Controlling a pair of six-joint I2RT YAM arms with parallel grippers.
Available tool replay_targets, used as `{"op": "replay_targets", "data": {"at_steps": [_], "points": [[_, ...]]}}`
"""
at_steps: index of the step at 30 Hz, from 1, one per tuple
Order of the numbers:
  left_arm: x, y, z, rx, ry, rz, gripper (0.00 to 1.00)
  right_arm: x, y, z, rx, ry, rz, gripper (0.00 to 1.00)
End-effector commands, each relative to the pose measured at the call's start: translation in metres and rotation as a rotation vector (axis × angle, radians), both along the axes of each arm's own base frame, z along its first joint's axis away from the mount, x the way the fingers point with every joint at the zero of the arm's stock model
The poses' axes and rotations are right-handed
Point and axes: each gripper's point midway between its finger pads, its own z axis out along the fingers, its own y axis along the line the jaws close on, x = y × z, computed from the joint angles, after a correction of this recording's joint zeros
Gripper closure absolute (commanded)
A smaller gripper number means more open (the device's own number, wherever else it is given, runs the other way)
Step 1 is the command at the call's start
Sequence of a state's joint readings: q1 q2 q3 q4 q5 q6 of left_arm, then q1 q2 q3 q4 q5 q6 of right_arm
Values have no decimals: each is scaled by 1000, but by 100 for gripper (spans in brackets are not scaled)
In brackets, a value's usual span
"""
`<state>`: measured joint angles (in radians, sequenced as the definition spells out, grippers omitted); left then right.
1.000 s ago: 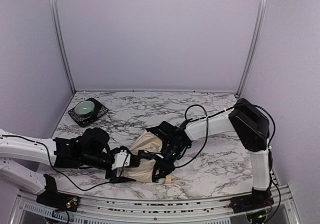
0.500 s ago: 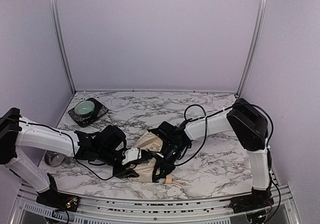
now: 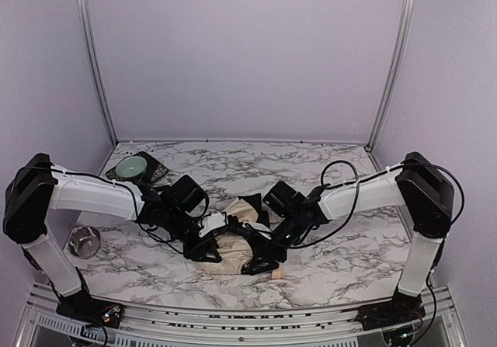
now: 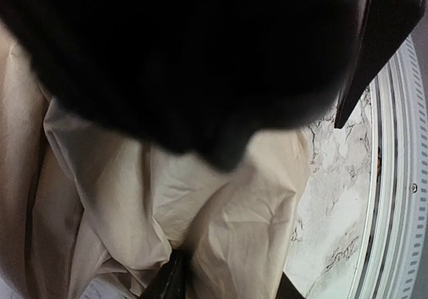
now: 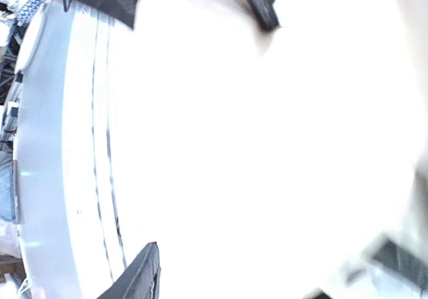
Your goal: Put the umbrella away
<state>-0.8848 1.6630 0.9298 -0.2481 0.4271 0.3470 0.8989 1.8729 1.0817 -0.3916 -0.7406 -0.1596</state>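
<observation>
While the steel bowl [image 3: 84, 241] is sitting on the desk [image 3: 342, 261], the left gripper [image 3: 213, 243] is leaning on the cream umbrella [image 3: 233, 248], which is lying crumpled well right of that bowl. The right gripper [image 3: 262, 264] is reaching it farther right. Whether either pair of jaws is clenching, I cannot tell.

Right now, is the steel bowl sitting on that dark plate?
No, the steel bowl stands on the marble table, apart from the dark plate.

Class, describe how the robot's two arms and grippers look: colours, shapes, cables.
Both the left arm and right arm have white tubular links, bulky black joint housings and thin black cables. The left gripper is black with a white block; the right gripper is black.
</observation>
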Motion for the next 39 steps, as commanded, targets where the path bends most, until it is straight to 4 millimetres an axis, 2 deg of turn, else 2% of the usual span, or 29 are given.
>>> {"op": "replay_targets", "data": {"at_steps": [1, 8, 11, 14, 15, 17, 19, 21, 23, 25, 26, 28, 30, 32, 33, 36, 39], "points": [[-9, 30, -27, 144, 193, 60, 64, 13, -4, 21, 30, -125, -78, 49], [0, 29, -29, 137, 323, 123, 64, 26, -5, 86, 254, -450, -118, 48], [-1, 30, -29, 139, 321, 117, 63, 34, -3, 91, 276, -517, -138, 47], [0, 30, -29, 137, 318, 121, 63, 51, -7, 79, 145, -510, -201, 47], [0, 29, -29, 137, 319, 124, 63, 62, -15, 76, 84, -519, -271, 48], [1, 29, -29, 140, 321, 124, 63, 83, -44, 74, -30, -511, -448, 52], [1, 29, -30, 143, 323, 127, 63, 87, -75, 70, -119, -455, -597, 52], [1, 29, -30, 144, 326, 131, 63, 77, -100, 67, -172, -398, -712, 52], [2, 29, -30, 147, 328, 136, 63, 66, -127, 66, -227, -334, -868, 56], [2, 29, -30, 147, 327, 139, 63, 58, -171, 62, -352, -360, -1050, 61], [2, 29, -31, 151, 327, 143, 63, 51, -186, 62, -393, -377, -1111, 66], [2, 29, -31, 153, 326, 145, 63, 39, -205, 54, -445, -392, -1202, 71], [2, 28, -31, 153, 326, 144, 63, 30, -199, 37, -450, -353, -1206, 74], [2, 28, -31, 153, 325, 143, 63, 29, -178, 18, -448, -328, -1168, 77], [2, 28, -31, 153, 326, 143, 63, 30, -160, 13, -435, -329, -1134, 80], [2, 28, -32, 152, 326, 144, 63, 30, -80, 7, -365, -335, -979, 85], [1, 28, -32, 149, 326, 139, 63, 25, 12, 21, -245, -348, -795, 90]]}}
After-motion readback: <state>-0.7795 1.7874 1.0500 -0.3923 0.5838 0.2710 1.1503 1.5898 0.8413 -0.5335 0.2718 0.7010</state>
